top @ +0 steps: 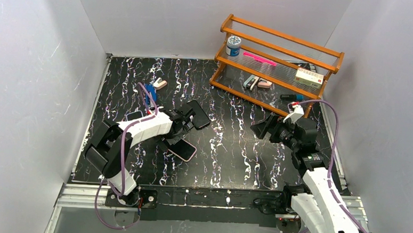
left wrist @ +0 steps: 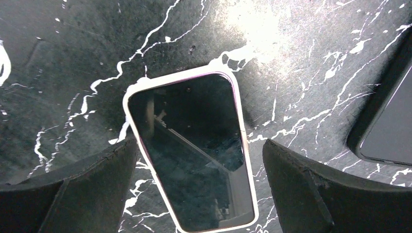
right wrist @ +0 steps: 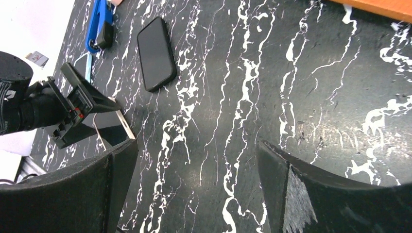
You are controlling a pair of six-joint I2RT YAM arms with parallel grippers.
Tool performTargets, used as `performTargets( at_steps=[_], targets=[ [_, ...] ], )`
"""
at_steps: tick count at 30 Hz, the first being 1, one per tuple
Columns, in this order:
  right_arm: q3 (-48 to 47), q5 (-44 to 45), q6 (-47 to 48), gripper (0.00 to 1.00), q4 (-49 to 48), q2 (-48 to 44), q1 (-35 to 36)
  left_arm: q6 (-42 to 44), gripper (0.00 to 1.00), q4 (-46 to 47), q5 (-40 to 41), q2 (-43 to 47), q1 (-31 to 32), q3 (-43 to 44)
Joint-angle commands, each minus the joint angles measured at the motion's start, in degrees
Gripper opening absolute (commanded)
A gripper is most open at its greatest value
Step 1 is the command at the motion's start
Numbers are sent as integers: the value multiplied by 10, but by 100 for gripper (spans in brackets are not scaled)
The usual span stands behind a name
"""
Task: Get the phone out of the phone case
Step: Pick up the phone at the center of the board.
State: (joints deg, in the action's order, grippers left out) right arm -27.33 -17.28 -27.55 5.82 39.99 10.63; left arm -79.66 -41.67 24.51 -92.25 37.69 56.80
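Observation:
A phone point(left wrist: 194, 145) lies screen up on the black marbled table, inside a pale pinkish-white phone case point(left wrist: 175, 77) whose rim frames the dark screen. My left gripper point(left wrist: 199, 145) hangs open over it, one finger on each side of its long edges and neither touching. From above, the cased phone point(top: 183, 149) shows just below the left gripper point(top: 177, 138). My right gripper point(top: 261, 127) is open over bare table to the right with nothing between its fingers point(right wrist: 121, 165). In the right wrist view, the cased phone point(right wrist: 112, 128) is partly hidden behind the left gripper.
A second, all-black phone point(top: 198, 114) lies just beyond the left gripper. A blue tool point(top: 153, 85) sits at the back left. A wooden rack point(top: 278, 61) with a can, markers and a box stands at the back right. White walls enclose the table.

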Motion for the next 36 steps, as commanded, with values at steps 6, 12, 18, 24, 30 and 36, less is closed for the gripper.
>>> performTargets(
  at_steps=[6,12,18,24,30,36],
  targets=[
    [-5,-57,16,99,-27,29,3,-85,98,39,8,38,2,-56],
    [-5,-85,20,99,-33,41,3,-86,98,30,-13,2,2,-55],
    [-3,-149,28,99,-50,77,3,-67,90,29,-16,-27,2,-53],
    [2,-173,21,99,-86,110,36,-29,70,43,-28,-33,2,-56],
    [31,-155,-31,99,-171,140,105,2,40,83,-40,17,2,-80],
    [55,-116,-98,99,-289,184,187,6,24,137,-58,88,2,-111]
  ],
)
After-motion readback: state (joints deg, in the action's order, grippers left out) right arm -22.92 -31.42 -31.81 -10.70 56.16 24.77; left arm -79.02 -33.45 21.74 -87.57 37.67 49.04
